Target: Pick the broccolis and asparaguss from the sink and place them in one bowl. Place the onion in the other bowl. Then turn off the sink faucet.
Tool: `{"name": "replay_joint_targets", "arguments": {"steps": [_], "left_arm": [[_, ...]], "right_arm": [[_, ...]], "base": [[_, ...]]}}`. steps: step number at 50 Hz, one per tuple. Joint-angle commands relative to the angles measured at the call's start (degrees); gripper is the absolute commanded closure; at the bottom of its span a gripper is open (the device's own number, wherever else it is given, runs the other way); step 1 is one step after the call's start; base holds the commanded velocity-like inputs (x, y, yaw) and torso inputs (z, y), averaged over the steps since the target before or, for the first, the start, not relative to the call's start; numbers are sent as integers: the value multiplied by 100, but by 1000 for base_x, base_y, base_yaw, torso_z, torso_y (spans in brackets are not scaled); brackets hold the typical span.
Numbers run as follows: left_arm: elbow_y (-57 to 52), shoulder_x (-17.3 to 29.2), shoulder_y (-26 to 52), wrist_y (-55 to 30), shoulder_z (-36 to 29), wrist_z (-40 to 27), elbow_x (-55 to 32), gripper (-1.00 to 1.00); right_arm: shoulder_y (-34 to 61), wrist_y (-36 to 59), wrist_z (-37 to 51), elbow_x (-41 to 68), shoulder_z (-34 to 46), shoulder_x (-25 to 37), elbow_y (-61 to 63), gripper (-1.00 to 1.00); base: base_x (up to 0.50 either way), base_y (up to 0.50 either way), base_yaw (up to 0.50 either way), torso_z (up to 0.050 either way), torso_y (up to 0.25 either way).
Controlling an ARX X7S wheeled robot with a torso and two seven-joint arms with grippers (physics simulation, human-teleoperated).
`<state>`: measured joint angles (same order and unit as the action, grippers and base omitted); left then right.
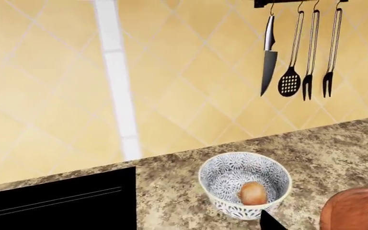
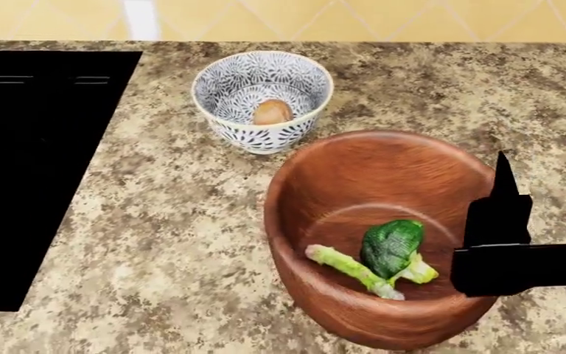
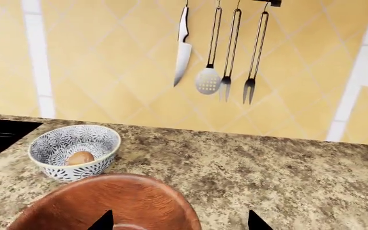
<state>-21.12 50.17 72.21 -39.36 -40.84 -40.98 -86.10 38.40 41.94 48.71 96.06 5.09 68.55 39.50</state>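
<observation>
Onion (image 2: 272, 112) sits inside the patterned bowl (image 2: 226, 80), at about 11 o'clock from the wooden bowl (image 2: 303, 177) in the head view. Black cooktop (image 2: 27, 147) at 9 o'clock on the table (image 2: 165, 236). Wooden bowl holds one broccoli (image 2: 392, 246) and an asparagus stalk (image 2: 350, 269) touching it; a second pale stem lies just under the broccoli, cannot tell which vegetable it belongs to.

Left end effector: only one dark fingertip shows in its wrist view, just beside the patterned bowl; cannot tell whether spread or pressed together.

Right end effector (image 3: 178, 221): over the wooden bowl's 3 o'clock rim; two fingertips (image 3: 256, 221) stand well apart with nothing between them, so spread and empty.

Sink and faucet are not in any view. Utensil rack with a knife (image 3: 182, 45) hangs on the wall behind.

Judgement: sorting looks done or nearly so, though the unseen sink may hold more. Step in hand is probably clearing the bowl. To do it well: lift the right end effector straight up clear of the rim before any sideways move, avoid nudging the bowl, then turn to bring the sink into view.
</observation>
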Motion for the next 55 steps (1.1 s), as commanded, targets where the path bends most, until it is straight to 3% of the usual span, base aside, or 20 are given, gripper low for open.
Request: {"name": "replay_joint_targets", "arguments": {"steps": [1, 12, 25, 55], "left_arm": [[13, 57, -49, 37, 78, 63, -15, -100], [-298, 346, -555, 378, 172, 69, 78, -100], [-379, 394, -694, 462, 194, -20, 82, -100], [-445, 454, -849, 540, 208, -111, 157, -100]], "right_arm": [[-337, -138, -39, -156, -193, -21, 79, -100], [-360, -109, -153, -402, -19, -292, 41, -100], [110, 119, -138, -442, 275, -502, -109, -100], [75, 136, -145, -553, 344, -582, -167, -100]], "base": [[-23, 500, 0, 0, 0], [-12, 500, 0, 0, 0], [-12, 500, 0, 0, 0], [-12, 500, 0, 0, 0]]}}
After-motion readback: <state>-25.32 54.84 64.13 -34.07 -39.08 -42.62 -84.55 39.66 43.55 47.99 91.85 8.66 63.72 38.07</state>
